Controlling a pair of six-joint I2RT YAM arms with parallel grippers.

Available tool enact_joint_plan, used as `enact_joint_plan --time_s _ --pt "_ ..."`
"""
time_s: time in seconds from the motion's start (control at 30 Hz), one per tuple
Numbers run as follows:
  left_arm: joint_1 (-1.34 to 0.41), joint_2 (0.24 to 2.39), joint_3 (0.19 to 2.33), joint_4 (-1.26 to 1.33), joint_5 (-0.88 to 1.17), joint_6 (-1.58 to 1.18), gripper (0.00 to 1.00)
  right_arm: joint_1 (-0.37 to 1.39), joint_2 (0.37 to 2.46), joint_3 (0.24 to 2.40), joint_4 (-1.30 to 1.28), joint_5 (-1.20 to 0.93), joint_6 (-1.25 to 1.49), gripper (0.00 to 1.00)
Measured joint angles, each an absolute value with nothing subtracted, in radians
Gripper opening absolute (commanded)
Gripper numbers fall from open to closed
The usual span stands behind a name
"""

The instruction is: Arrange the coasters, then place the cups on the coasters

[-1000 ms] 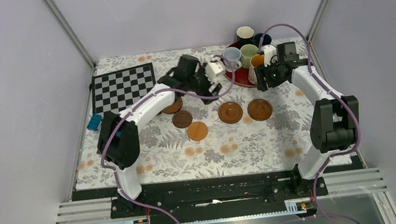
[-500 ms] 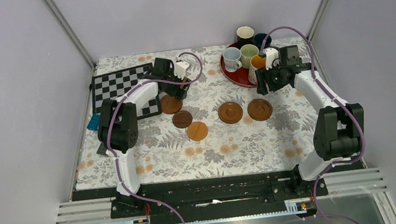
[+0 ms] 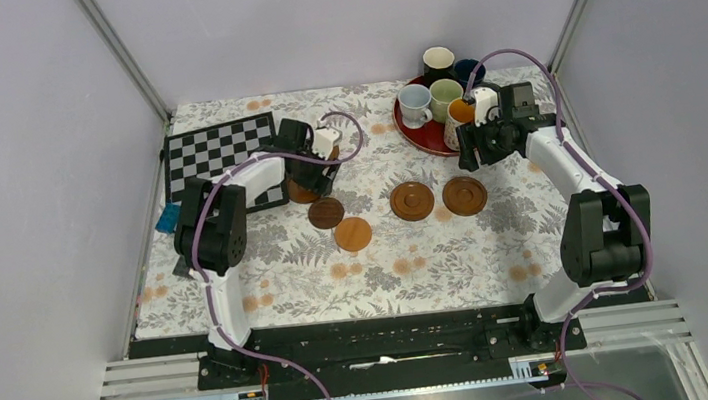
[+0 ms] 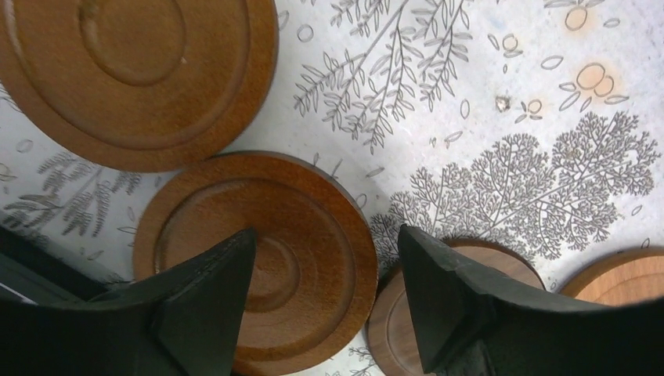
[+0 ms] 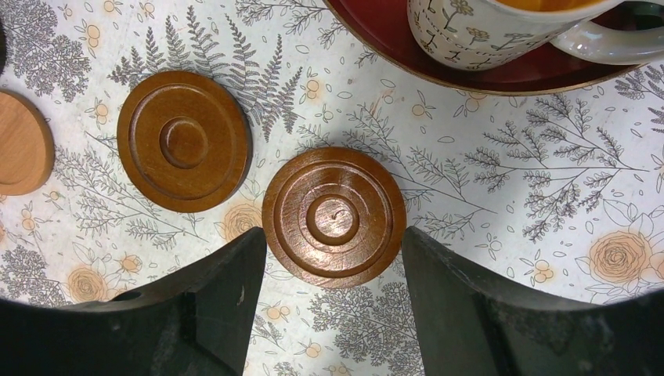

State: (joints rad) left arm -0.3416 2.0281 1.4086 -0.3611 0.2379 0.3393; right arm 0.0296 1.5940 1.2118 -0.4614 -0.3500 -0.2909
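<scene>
Coasters, small flat round wooden discs, lie on the floral-cloth counter (image 3: 388, 267). In the top view a dark brown coaster (image 3: 325, 212) and a light tan coaster (image 3: 353, 233) are just beside each other. Further right are a reddish-brown coaster (image 3: 411, 200) and a glossy ringed coaster (image 3: 464, 195). The left hand (image 3: 311, 170) hangs over a mid-brown coaster (image 3: 303, 192) near the black-and-white chessboard (image 3: 219, 155). The right hand (image 3: 473, 146) is at the near edge of the round red tray (image 3: 424, 139). The handled ceramic cups (image 3: 444, 97) stand on this tray, none on a coaster.

In the left wrist view, the left hand (image 4: 325, 235) has its fingers apart and holds nothing. The mid-brown coaster (image 4: 313, 227) lies flat under it, partly below one finger (image 4: 203, 305), with its other rim just inside the second finger. A second mid-brown coaster (image 4: 133, 70) lies just beyond it. The dark brown coaster (image 4: 387, 321) and the light tan coaster (image 4: 618, 278) are beside the second finger.

In the right wrist view, the right hand (image 5: 333, 235) is also parted and empty. The glossy ringed coaster (image 5: 334, 215) lies flat between the lines of its fingers and touches neither. The reddish-brown coaster (image 5: 184, 141) is near it. A white flower-patterned cup (image 5: 478, 31) stands on the tray (image 5: 391, 39).
</scene>
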Motion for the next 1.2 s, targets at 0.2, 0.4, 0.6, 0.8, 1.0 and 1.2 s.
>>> enact_joint_plan --time_s 0.2,0.4,0.6,0.8,1.0,1.2 --pt "-0.342 1.982 1.338 -0.361 0.256 0.319 0.66 0.030 1.590 1.202 -0.458 -0.349 -0.291 0.71" --pt "-0.353 1.873 1.203 -0.371 0.291 0.307 0.63 0.030 1.590 1.201 -0.458 -0.352 -0.291 0.71" --pt "-0.426 1.772 1.076 -0.384 0.313 0.305 0.61 0.030 1.590 1.201 -0.459 -0.353 -0.292 0.71" --pt "-0.455 1.709 1.005 -0.404 0.353 0.295 0.59 0.030 1.590 1.200 -0.459 -0.353 -0.293 0.71" --pt "-0.467 1.631 0.930 -0.461 0.371 0.308 0.58 0.030 1.590 1.199 -0.459 -0.353 -0.295 0.71" --pt "-0.490 1.604 0.936 -0.578 0.375 0.344 0.63 0.030 1.590 1.199 -0.459 -0.353 -0.296 0.71"
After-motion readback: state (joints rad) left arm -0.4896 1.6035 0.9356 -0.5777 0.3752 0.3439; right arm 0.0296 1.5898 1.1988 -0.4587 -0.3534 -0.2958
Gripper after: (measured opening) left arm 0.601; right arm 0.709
